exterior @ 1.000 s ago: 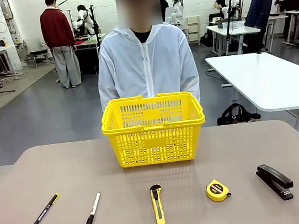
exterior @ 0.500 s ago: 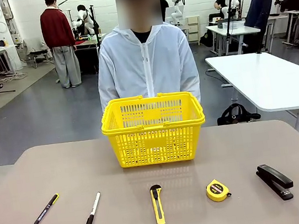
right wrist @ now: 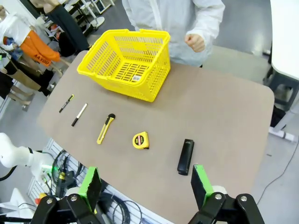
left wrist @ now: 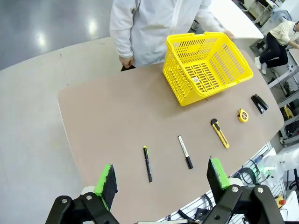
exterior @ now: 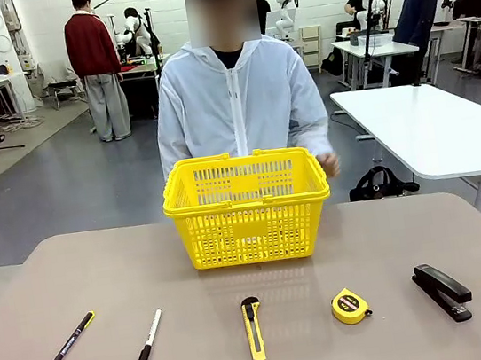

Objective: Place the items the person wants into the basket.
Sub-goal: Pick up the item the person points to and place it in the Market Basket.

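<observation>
1. Left gripper (left wrist: pixel 161 165) and right gripper (right wrist: pixel 145 170) hover high above the table, jaws wide apart, holding nothing.
2. The pen (exterior: pixel 70 342) lies nearside-left of the basket (exterior: pixel 247 206), and the tape measure (exterior: pixel 350 305) nearside-right.
3. The person (exterior: pixel 235 100) stands behind the basket.

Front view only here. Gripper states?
Observer: Left gripper open, high above the table, slim black pen with yellow trim far below it.
Operator: Right?
Observer: Right gripper open too, high up, looking down at the rounded yellow-and-black tape measure and black stapler.
Operator: Basket contents?
Observer: Yellow lattice plastic basket holds no tools; only a white sticker on its floor.
</observation>
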Controlling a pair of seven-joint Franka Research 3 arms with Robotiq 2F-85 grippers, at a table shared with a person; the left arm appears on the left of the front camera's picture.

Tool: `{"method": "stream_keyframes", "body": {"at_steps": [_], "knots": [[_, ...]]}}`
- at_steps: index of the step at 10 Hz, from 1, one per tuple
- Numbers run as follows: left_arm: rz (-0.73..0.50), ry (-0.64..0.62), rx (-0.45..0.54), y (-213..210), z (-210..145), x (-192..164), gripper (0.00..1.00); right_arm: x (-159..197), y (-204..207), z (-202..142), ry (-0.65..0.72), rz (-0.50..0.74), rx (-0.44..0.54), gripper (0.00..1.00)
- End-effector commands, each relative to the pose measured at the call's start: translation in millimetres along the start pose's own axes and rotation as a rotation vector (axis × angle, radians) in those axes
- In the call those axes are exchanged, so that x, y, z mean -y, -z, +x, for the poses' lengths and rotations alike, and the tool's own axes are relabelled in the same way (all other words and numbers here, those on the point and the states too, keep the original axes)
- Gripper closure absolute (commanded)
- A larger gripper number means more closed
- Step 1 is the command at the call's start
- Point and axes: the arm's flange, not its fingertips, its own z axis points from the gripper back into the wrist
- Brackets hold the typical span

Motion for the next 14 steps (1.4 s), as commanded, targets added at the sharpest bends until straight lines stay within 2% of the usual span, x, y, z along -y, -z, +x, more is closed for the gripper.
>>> {"method": "stream_keyframes", "body": {"at_steps": [1, 8, 11, 12, 14], "knots": [[-0.007, 0.003, -0.001, -0.5, 1.0, 0.7, 0.00, -0.1, 0.9, 1.7, -0.005, 0.012, 0.002, 0.00], [-0.007, 0.003, -0.001, -0.5, 1.0, 0.7, 0.00, 0.0, 0.0, 0.0, 0.000, 0.000, 0.000, 0.00], [-0.007, 0.003, -0.001, -0.5, 1.0, 0.7, 0.00, -4.7, 97.9, 26.2, 0.185, -0.188, -0.322, 0.00], [-0.007, 0.003, -0.001, -0.5, 1.0, 0.7, 0.00, -5.4, 129.9, 29.2, 0.215, -0.237, -0.398, 0.00], [-0.007, 0.003, -0.001, -0.5, 1.0, 0.7, 0.00, -2.4, 183.7, 24.5, 0.227, -0.327, -0.468, 0.00]]}}
